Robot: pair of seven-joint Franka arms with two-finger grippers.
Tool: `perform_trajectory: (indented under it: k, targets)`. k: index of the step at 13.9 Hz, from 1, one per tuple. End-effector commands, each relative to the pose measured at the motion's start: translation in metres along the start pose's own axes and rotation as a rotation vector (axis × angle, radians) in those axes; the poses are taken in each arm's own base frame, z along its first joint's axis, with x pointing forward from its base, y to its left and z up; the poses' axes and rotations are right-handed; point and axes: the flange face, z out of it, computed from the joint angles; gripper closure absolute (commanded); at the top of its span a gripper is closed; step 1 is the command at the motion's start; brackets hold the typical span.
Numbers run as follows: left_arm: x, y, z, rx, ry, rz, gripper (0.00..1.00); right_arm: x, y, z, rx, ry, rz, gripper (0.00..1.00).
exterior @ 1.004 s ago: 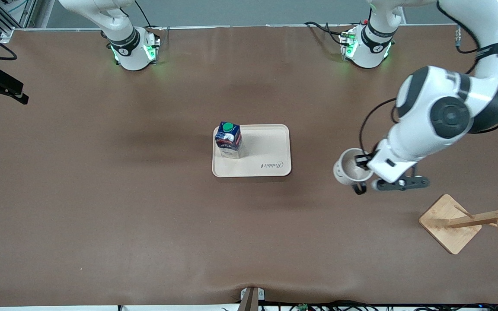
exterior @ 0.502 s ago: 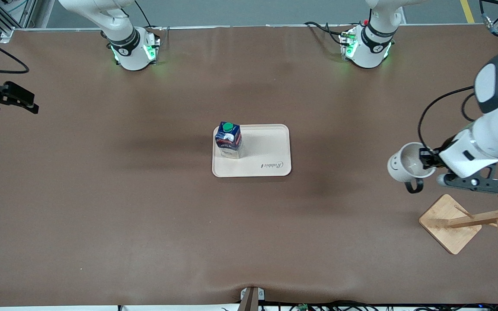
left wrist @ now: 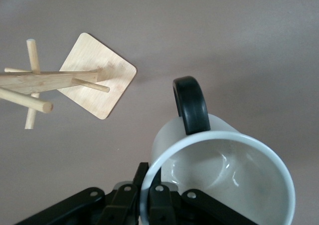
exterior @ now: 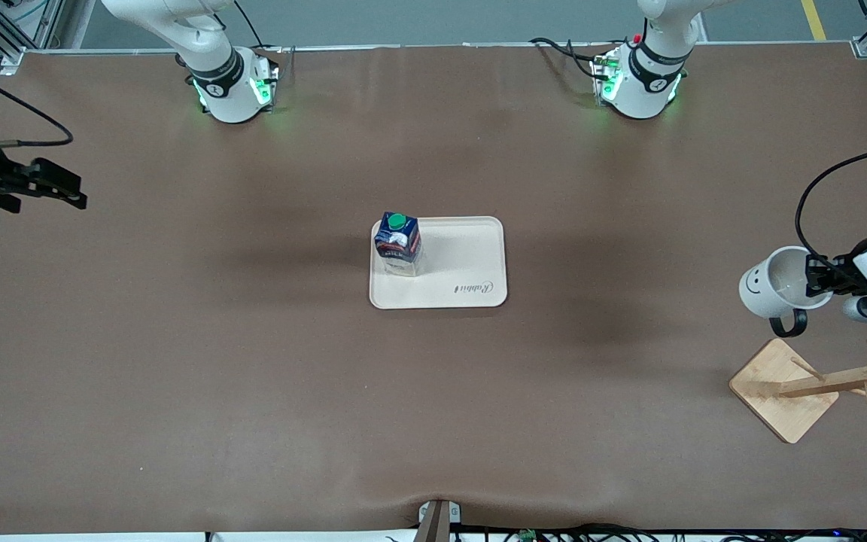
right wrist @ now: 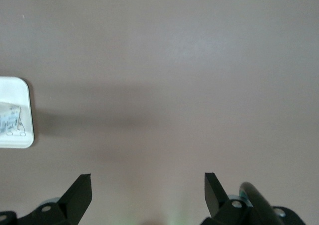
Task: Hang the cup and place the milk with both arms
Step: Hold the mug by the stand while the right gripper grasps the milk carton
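Left gripper (exterior: 817, 284): its jaws are shut on the rim of the cup (exterior: 776, 284). It holds the cup in the air over the worktop (exterior: 253, 391), at the left arm's end, just beside the wooden rack (exterior: 817, 384).
Cup: it is tilted, with the mouth toward the gripper, the smiley face outward and the black handle (left wrist: 191, 104) pointing toward the rack.
Risk, grip: only the rim is pinched, so the cup may turn or slip in the jaws if the arm swings fast.
Risk, hanging: the handle opening is narrow and the pegs (left wrist: 92, 86) are thin. If the handle meets a peg off centre, the cup can push the rack and tip it, or drop on the worktop.
Rack: it stands on a square base, nearer to the front camera than the cup. Nothing lies between the two.
Milk (exterior: 397, 242): it stands upright on the tray (exterior: 471, 263), at the corner toward the right arm, well apart from the rack. This part is not done yet.
Right gripper (exterior: 53, 188): its jaws are wide open and hold nothing. It is moving down and in toward the milk over the worktop at the right arm's end, well apart from the rack and not in the way.
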Motion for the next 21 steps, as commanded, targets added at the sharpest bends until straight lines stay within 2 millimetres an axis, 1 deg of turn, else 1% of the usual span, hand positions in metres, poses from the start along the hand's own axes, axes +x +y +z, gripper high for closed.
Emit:
perform_trajectory:
  k: [1,2,3,5,6,7,8,9,10,11,12,13,14,15,16,17,18,19,21]
  targets:
    - [-0.011,-0.001,-0.027,0.029,0.016,-0.007,1.00,0.022,-0.003,0.026,0.056,-0.049,0.010,0.00]
    - [-0.010,0.004,-0.028,0.033,0.010,-0.002,1.00,0.022,-0.002,0.031,0.066,-0.066,0.013,0.00]
    - [-0.011,0.012,-0.023,0.026,-0.019,-0.010,1.00,0.023,-0.003,0.042,0.070,-0.108,0.011,0.00]
    - [-0.013,0.010,-0.022,0.024,-0.034,-0.010,1.00,0.022,-0.009,0.044,0.066,-0.126,0.004,0.00]
    - [-0.013,0.010,-0.023,0.021,-0.032,-0.004,1.00,0.023,-0.009,0.049,0.069,-0.145,0.007,0.00]
    - [-0.014,0.006,-0.023,0.015,-0.031,-0.009,1.00,0.022,-0.013,0.051,0.066,-0.162,0.028,0.00]
    - [-0.013,0.007,-0.023,0.012,-0.030,-0.006,1.00,0.022,-0.018,0.052,0.062,-0.167,0.078,0.00]
    - [-0.012,0.011,-0.022,0.018,-0.033,0.005,1.00,0.021,-0.031,0.051,0.052,-0.176,0.130,0.00]
    - [-0.012,0.009,-0.022,0.020,-0.033,0.002,1.00,0.017,-0.053,0.053,0.038,-0.209,0.161,0.00]
    - [-0.014,0.006,-0.023,0.022,-0.033,0.004,1.00,0.014,-0.068,0.051,0.022,-0.224,0.199,0.00]
    - [-0.015,0.001,-0.022,0.022,-0.034,0.013,1.00,0.014,-0.073,0.053,0.018,-0.229,0.234,0.00]
    - [-0.017,-0.005,-0.022,0.023,-0.034,0.024,1.00,0.012,-0.088,0.057,0.010,-0.240,0.223,0.00]
    - [-0.019,-0.013,-0.019,0.011,-0.033,0.016,1.00,0.013,-0.095,0.059,0.012,-0.236,0.214,0.00]
    - [-0.022,-0.024,-0.018,0.012,-0.032,0.001,1.00,0.012,-0.114,0.071,0.046,-0.269,0.188,0.00]
    - [-0.022,-0.026,-0.017,0.010,-0.030,0.001,1.00,0.014,-0.138,0.077,0.081,-0.281,0.158,0.00]
    - [-0.021,-0.028,-0.016,0.012,-0.028,0.000,1.00,0.017,-0.158,0.079,0.103,-0.259,0.130,0.00]
    - [-0.020,-0.029,-0.017,0.014,-0.022,0.000,1.00,0.018,-0.184,0.085,0.100,-0.227,0.093,0.00]
    - [-0.019,-0.030,-0.020,0.017,-0.014,0.001,1.00,0.023,-0.206,0.096,0.093,-0.209,0.065,0.00]
    - [-0.013,-0.039,-0.020,0.013,-0.001,0.034,1.00,0.028,-0.247,0.107,0.097,-0.147,0.016,0.00]
